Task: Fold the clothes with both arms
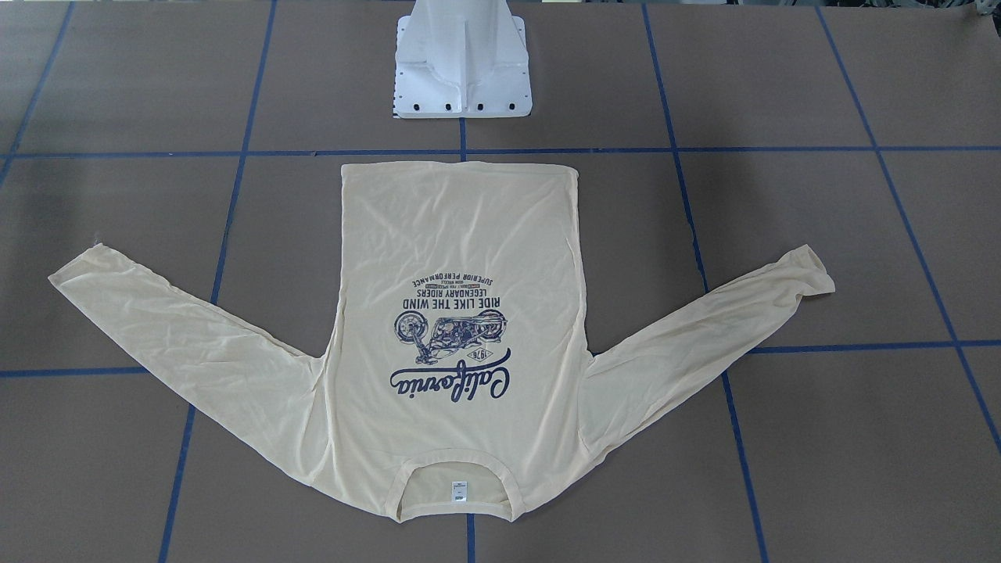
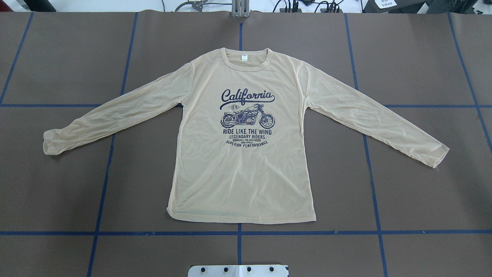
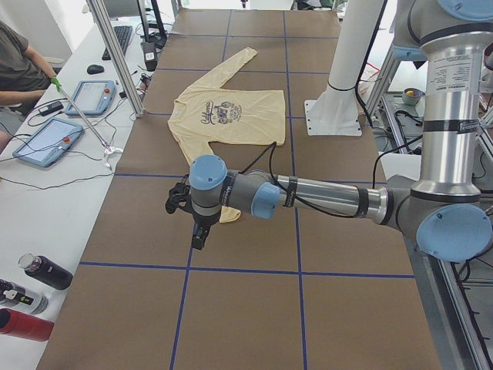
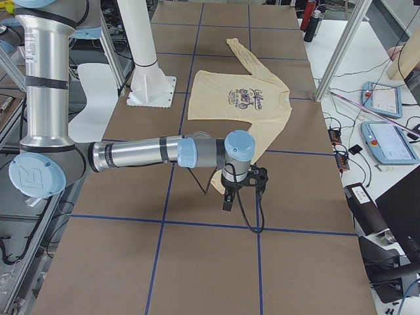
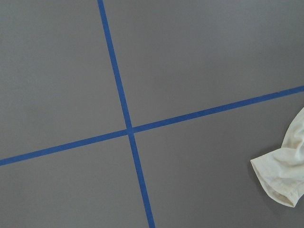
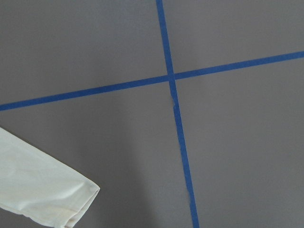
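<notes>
The table (image 2: 423, 57) is covered in brown-grey sheeting that blue tape lines (image 2: 238, 232) divide into big squares. The shirt (image 2: 242, 173) lies flat on it, print (image 2: 248, 115) up, straight out from my white pedestal (image 1: 463, 70). Its hem (image 2: 242, 221) is nearest the pedestal and its collar (image 2: 246, 63) farthest, and the 2 sleeves spread wide with their cuffs angled back toward the pedestal's side. The overhead and front views show the whole shirt but neither of my arms; only the 2 side views show those. My left arm (image 3: 323, 196) reaches out low over the table to the pedestal's left, and my right arm (image 4: 138, 152) does the same to its right. My left claw (image 3: 197, 230) and right claw (image 4: 228, 195) each hang above the table by a cuff. From these side views I cannot tell whether either is released or clenched. My wrist cameras show what the others do not: the left cuff (image 5: 282, 175) and the right cuff (image 6: 52, 190) close up, each beside a tape crossing. Bare squares surround the shirt. Across the table from the pedestal stands a white desk (image 3: 31, 200) with 2 tablets (image 3: 48, 139), bottles (image 3: 31, 297) and a seated person (image 3: 19, 69).
</notes>
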Controlling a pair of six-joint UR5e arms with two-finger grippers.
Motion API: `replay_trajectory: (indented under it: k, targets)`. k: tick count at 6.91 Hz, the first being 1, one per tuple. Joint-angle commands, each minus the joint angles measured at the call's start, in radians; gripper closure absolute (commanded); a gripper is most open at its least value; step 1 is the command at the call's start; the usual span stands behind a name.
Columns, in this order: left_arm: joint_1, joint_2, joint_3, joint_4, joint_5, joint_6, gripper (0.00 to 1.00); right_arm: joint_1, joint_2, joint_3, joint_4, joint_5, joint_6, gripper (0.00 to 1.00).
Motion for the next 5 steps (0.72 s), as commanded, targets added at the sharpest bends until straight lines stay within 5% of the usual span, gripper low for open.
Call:
replay_trajectory:
  k: [1, 5]
  targets:
    - [0.0, 0.01, -0.034, -0.003, -0.001, 0.008, 0.0, -0.003, -0.004, -0.047, 0.146, 0.001, 0.116, 0.0]
    - [0.0, 0.015, -0.043, -0.005, 0.001, 0.0, 0.0, -0.014, -0.007, -0.054, 0.173, 0.003, 0.115, 0.0]
